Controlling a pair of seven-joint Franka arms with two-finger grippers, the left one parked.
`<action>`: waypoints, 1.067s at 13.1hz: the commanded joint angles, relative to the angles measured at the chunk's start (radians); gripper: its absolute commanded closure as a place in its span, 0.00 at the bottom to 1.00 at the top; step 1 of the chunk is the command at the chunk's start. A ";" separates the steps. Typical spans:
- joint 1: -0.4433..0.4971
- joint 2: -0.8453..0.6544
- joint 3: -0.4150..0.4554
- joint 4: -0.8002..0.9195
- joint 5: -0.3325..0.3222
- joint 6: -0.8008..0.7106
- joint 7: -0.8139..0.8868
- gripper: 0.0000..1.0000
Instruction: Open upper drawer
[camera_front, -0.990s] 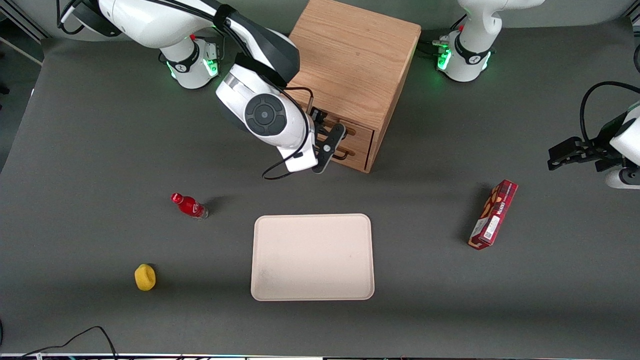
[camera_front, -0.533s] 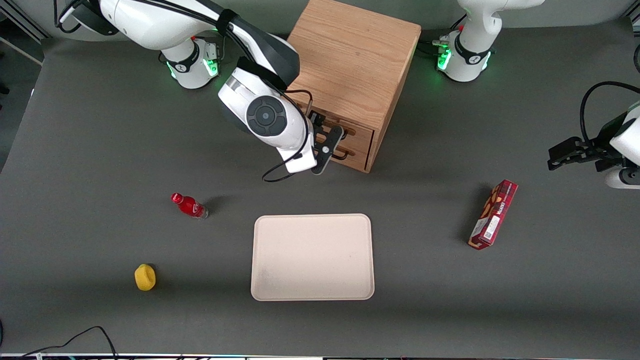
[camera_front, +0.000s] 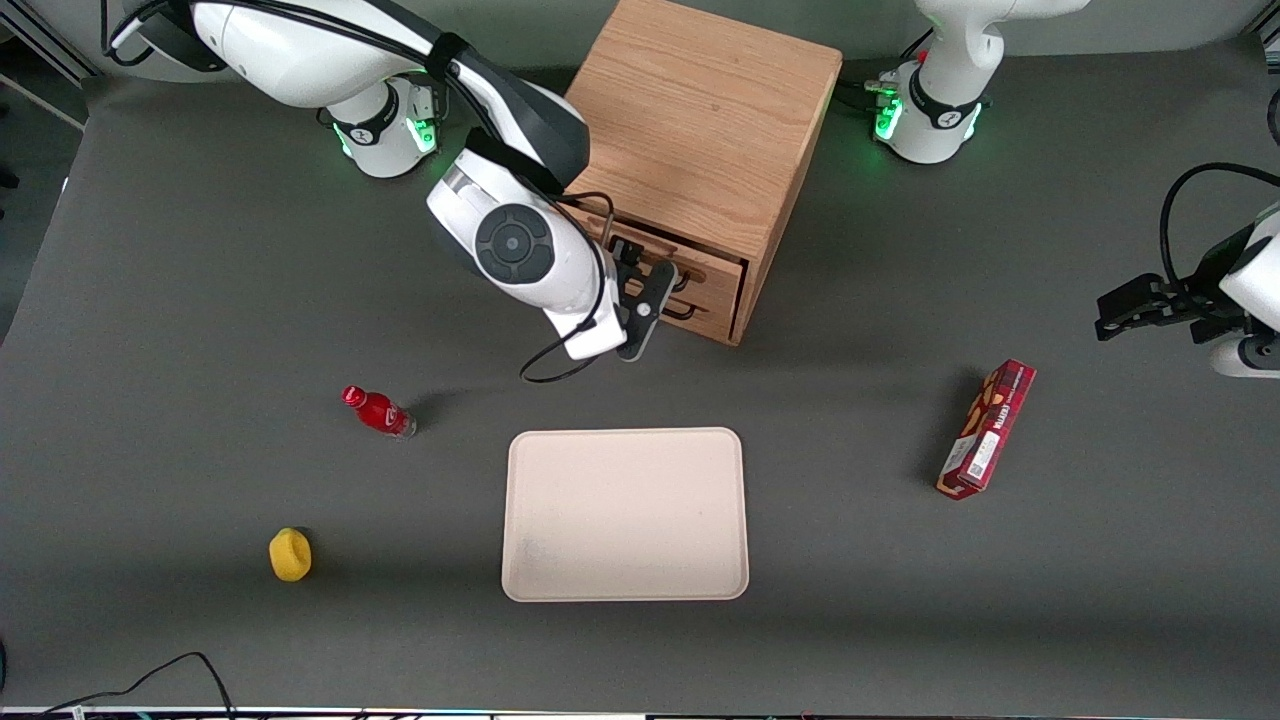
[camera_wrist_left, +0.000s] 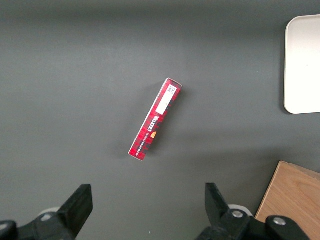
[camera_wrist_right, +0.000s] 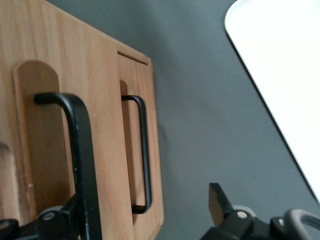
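Note:
The wooden cabinet (camera_front: 700, 110) stands at the back of the table with its two drawers facing the front camera. The upper drawer (camera_front: 700, 268) stands slightly out, its front (camera_wrist_right: 60, 100) proud of the lower drawer (camera_wrist_right: 135, 85). My right gripper (camera_front: 655, 290) is at the upper drawer's front. In the right wrist view the gripper (camera_wrist_right: 142, 200) is open, its fingers wide apart. The upper drawer's black bar handle (camera_wrist_right: 80, 165) lies between the fingers, right against one finger. The lower drawer's handle (camera_wrist_right: 144, 150) is untouched.
A cream tray (camera_front: 625, 515) lies nearer the front camera than the cabinet. A red bottle (camera_front: 378, 411) and a yellow object (camera_front: 290, 554) lie toward the working arm's end. A red box (camera_front: 986, 428) lies toward the parked arm's end.
My gripper has moved away from the cabinet toward the front camera, with the handle against one finger. The upper drawer has come out a little.

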 joint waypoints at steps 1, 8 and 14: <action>-0.008 -0.025 -0.026 -0.024 -0.015 0.021 -0.040 0.00; -0.008 -0.022 -0.103 0.009 0.041 0.021 -0.094 0.00; -0.008 -0.020 -0.147 0.028 0.049 0.025 -0.104 0.00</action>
